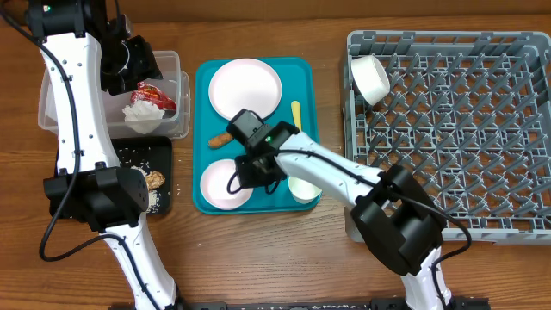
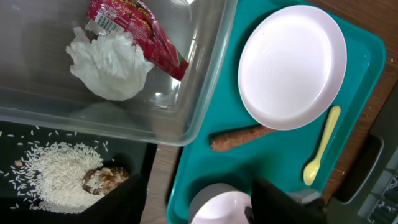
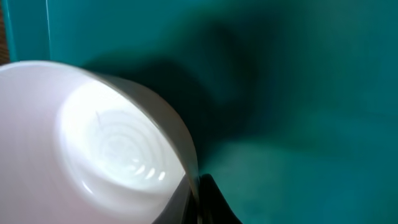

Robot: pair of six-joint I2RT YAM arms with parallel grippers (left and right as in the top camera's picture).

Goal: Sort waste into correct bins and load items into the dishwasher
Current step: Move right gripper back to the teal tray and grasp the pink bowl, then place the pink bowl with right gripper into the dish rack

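My right gripper (image 1: 250, 166) is shut on the rim of a white bowl (image 1: 222, 184) at the front left of the teal tray (image 1: 303, 71). In the right wrist view the rim sits between my fingers (image 3: 198, 200) and the bowl (image 3: 93, 143) fills the left. The pale plate (image 1: 245, 88), carrot (image 1: 221, 139), yellow spoon (image 1: 296, 113) and small white cup (image 1: 303, 189) lie on the tray. My left gripper (image 1: 138, 64) is open and empty above the clear tub (image 1: 172, 60), which holds the red wrapper (image 2: 134, 25) and napkin (image 2: 112, 57). The black tray (image 1: 164, 148) holds rice (image 2: 53, 180) and the brown lump (image 2: 102, 179).
The grey dish rack (image 1: 448, 129) stands at the right with one white bowl (image 1: 372, 78) lying on its side in its far left corner. Bare wooden table runs between the teal tray and the rack and along the front edge.
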